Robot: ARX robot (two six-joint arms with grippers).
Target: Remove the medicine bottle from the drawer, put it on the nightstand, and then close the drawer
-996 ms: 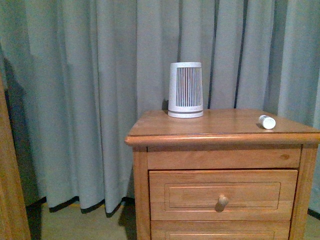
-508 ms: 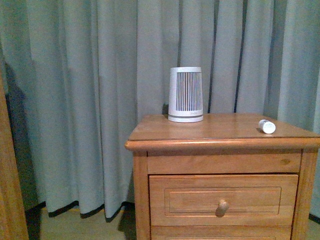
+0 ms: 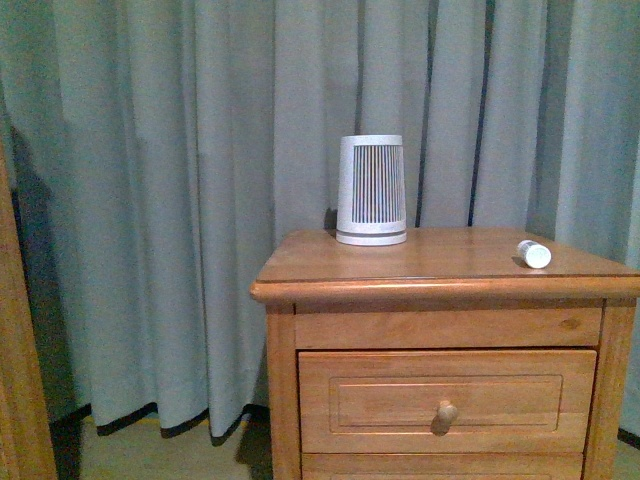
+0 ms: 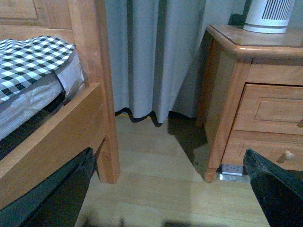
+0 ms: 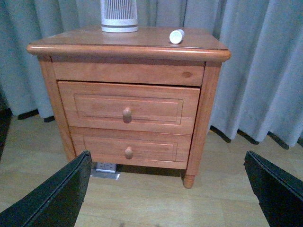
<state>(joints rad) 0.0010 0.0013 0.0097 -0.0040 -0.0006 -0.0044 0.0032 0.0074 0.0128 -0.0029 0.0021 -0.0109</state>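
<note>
The medicine bottle [image 3: 533,253] lies on its side near the right end of the nightstand [image 3: 440,258] top, also seen in the right wrist view as the bottle [image 5: 176,36]. The upper drawer [image 3: 446,400] is pushed in, its panel front [image 5: 128,108] flush with the cabinet. No arm shows in the front view. My left gripper [image 4: 168,158] is open over the floor, between the bed and the nightstand. My right gripper [image 5: 166,156] is open too, well back from the cabinet's front and holding nothing.
A white-and-grey ribbed device [image 3: 371,190] stands at the back of the top. Grey curtains [image 3: 180,200] hang behind. A wooden bed post [image 4: 102,85] and a checked bed [image 4: 28,52] lie to the left. A power strip [image 4: 232,169] sits under the lower drawer [image 5: 129,149].
In the front view the nightstand sits slightly lower than earlier, and the knob looks the same. The bottle has stayed where it lies.
</note>
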